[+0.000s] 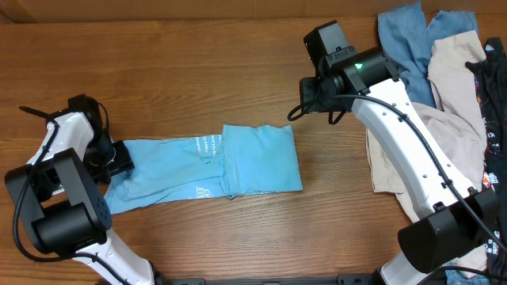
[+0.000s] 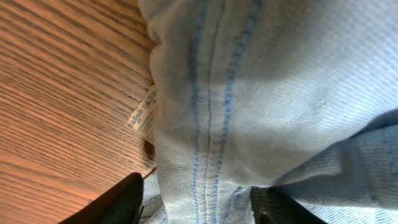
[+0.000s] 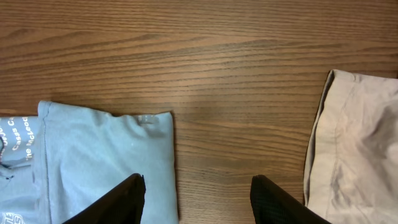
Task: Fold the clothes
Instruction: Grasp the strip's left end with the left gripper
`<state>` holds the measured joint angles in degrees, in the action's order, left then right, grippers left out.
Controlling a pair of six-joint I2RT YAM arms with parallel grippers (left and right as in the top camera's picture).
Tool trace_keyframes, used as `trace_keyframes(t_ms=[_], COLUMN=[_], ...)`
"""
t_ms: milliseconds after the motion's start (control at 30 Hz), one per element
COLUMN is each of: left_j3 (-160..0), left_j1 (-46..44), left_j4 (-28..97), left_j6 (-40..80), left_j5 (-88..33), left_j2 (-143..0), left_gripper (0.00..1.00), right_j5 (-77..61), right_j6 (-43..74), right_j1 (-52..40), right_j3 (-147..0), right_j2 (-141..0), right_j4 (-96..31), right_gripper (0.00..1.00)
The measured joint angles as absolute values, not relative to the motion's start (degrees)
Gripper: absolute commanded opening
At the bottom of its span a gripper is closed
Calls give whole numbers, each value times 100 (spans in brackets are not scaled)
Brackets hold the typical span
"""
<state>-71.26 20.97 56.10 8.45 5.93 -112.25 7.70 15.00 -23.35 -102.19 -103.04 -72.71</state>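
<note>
- Left gripper [image 1: 119, 158]: it sits at the left end of the light sky-blue cotton T-shirt [image 1: 238, 162]. In the left wrist view its dark fingers [image 2: 118, 205] stand apart, with the cloth bulging up between them.
- Close up, the T-shirt [image 2: 261, 93] shows a fine knit weave, soft creases and a hem sewn with parallel rows of blue stitching. A small white printed care label [image 2: 142, 115] pokes out at its edge, over the wood.
- Right gripper [image 1: 296, 111]: it hangs over bare wood just beyond the shirt's upper right corner. In the right wrist view the gripper [image 3: 196, 199] is part open, with wood grain and the shirt's right edge between its black fingers [image 3: 124, 199].
- The T-shirt lies flat in the middle of the surface as a long band running left to right. Its right part is doubled over into a squarer panel with straight edges. Small white lettering runs along the fold and near the lower edge.
- The surface [image 1: 198, 71] is brown wood with a long streaked grain.
- A rumpled beige garment [image 1: 444, 119] is spread at the right under the right arm. Its seamed edge [image 3: 354, 143] lies well apart from the shirt.
- A dusty blue crumpled garment [image 1: 408, 39] lies behind the beige one, and a black garment [image 1: 495, 71] lies at the far right edge.
</note>
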Motion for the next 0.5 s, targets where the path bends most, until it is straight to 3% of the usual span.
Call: trace_keyframes(t_ms=[433,500], left_j3=[-6790,-6733], left_j1=[2327,2342], left_j4=[5148,5076], left_j6=[591,556], left_j5=[228,180], left_j2=[-11043,-11008], left_gripper=[61,54], right_j5=[773,770], right_j6=[1498,1496], right_j1=[-2333,-2333], right_j3=[-10219,-10219], right_j2=[-10304,-10304], right_j4=[-7299,-7301], right_gripper=[58,58])
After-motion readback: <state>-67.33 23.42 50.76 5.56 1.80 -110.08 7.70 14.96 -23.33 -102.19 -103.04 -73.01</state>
